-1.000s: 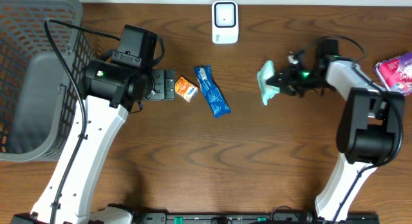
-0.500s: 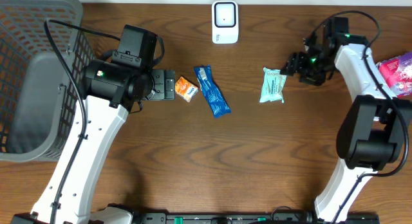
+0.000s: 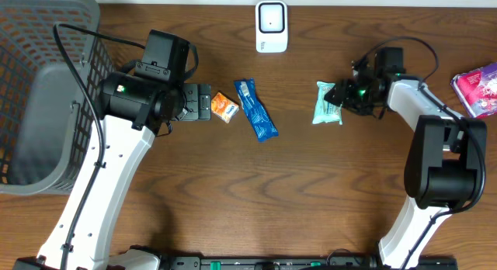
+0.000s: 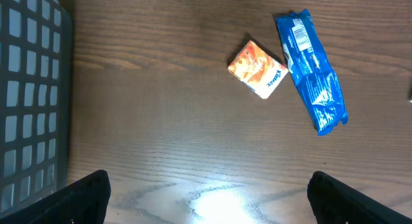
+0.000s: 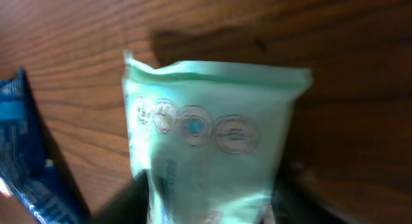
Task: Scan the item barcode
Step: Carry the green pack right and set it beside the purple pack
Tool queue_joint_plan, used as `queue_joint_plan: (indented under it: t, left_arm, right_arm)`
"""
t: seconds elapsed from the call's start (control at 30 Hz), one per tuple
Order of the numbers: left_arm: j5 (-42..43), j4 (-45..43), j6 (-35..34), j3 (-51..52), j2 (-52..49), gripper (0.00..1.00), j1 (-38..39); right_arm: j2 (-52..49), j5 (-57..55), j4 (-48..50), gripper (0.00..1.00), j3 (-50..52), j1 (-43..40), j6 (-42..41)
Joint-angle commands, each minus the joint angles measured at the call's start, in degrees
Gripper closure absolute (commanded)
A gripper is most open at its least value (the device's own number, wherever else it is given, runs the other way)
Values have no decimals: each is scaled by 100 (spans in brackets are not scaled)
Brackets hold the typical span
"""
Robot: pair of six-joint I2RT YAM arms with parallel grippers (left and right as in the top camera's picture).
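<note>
- The wooden desk (image 3: 311,185) carries everything here, and the grey mesh basket (image 3: 46,107) fills its far left corner.
- Left gripper (image 4: 209,201) hovers over the left-centre of the desk with its jaws spread wide and nothing between them.
- Right gripper (image 3: 345,94) is down at the right half of the desk, its nose at the green packet's right edge. From the wrist view one dark finger (image 5: 122,201) stands on each side of the packet's near end, though whether they pinch it I cannot tell.
- The white scanner (image 3: 271,25) stands at the far edge, mid-desk, well apart from the right gripper.
- The blue packet (image 3: 255,109) lies slantwise near the centre.
- And the green packet (image 3: 328,105) lies flat on the desk, right of the blue one and nearer than the scanner.
- A pink packet (image 3: 477,88) sits at the right edge.
- A small orange packet (image 3: 224,107) lies just beside the blue one, ahead of the left gripper.
</note>
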State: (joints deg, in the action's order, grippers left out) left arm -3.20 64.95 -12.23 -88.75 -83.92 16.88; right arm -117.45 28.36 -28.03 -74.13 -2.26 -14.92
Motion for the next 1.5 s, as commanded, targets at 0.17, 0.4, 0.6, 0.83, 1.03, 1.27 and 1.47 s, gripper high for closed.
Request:
queue_joint_plan:
  t: [0.17, 0.4, 0.6, 0.83, 1.03, 1.27, 1.47]
  left_arm:
    - [-50, 20, -55, -31, -28, 2, -22]
    - [-50, 20, -55, -31, -28, 2, -22]
    - [-50, 20, -55, -31, -28, 2, -22]
    - [-50, 22, -55, -31, -28, 2, -20]
    - [-50, 22, -55, -31, -28, 2, -20]
    - [-50, 20, -55, -31, -28, 2, -22]
    - [-50, 20, -55, -31, -28, 2, -22]
  right_arm:
    - [-179, 133, -48, 99, 81, 258, -461]
    - [-179, 1110, 46, 99, -1117, 431, -999]
    - [-181, 640, 1593, 99, -1633, 940, -2465]
    - [-514, -590, 3180, 99, -1810, 1563, -3641]
    - [-1241, -498, 3099, 99, -2732, 1661, -3689]
    - [-1390, -577, 1799, 99, -3814, 1425, -2422]
    - [-1370, -1152, -542, 99, -5276, 695, -1239]
